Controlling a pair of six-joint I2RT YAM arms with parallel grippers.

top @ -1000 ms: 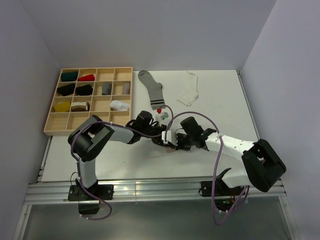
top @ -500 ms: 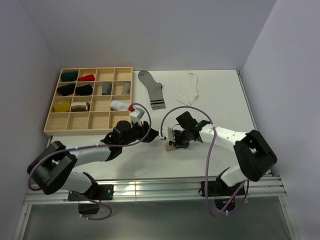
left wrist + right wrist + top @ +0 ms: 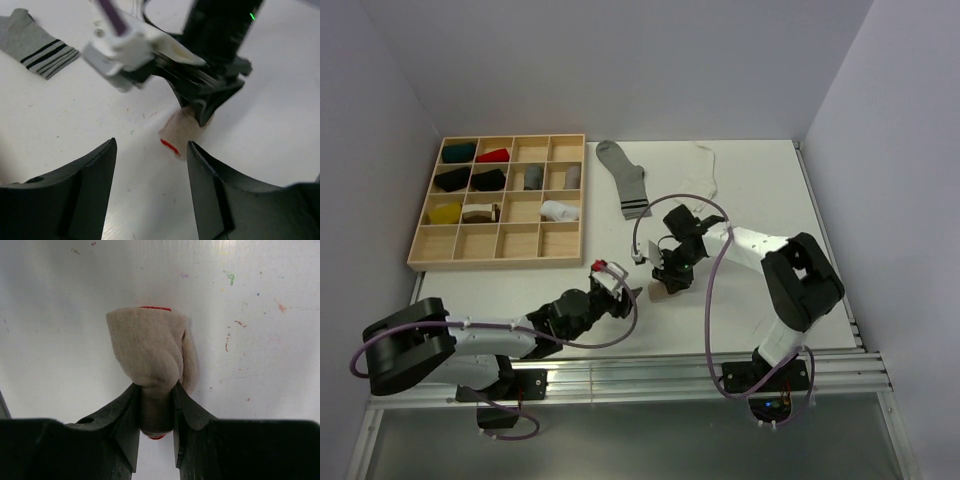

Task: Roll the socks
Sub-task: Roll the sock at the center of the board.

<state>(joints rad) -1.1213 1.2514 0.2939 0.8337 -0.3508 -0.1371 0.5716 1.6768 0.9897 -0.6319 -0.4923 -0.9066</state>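
A beige sock [image 3: 150, 352] with a red edge is bunched into a roll on the white table. My right gripper [image 3: 156, 405] is shut on its near end, fingers pressed on both sides. In the top view the right gripper [image 3: 668, 278] stands over the roll [image 3: 661, 294] at the table's middle. My left gripper [image 3: 628, 293] is open and empty just left of the roll, apart from it. In the left wrist view the roll lies beyond the tip of its right finger. A long grey sock with black stripes [image 3: 625, 178] lies flat at the back.
A white sock [image 3: 700, 176] lies at the back right of the striped sock. A wooden compartment tray [image 3: 430, 262] with several rolled socks stands at the back left. The striped sock's end also shows in the left wrist view [image 3: 35, 42].
My left arm has let go and moved up and slightly left, its gripper now open left of the roll. My right gripper stays shut on the beige sock and has turned over it.
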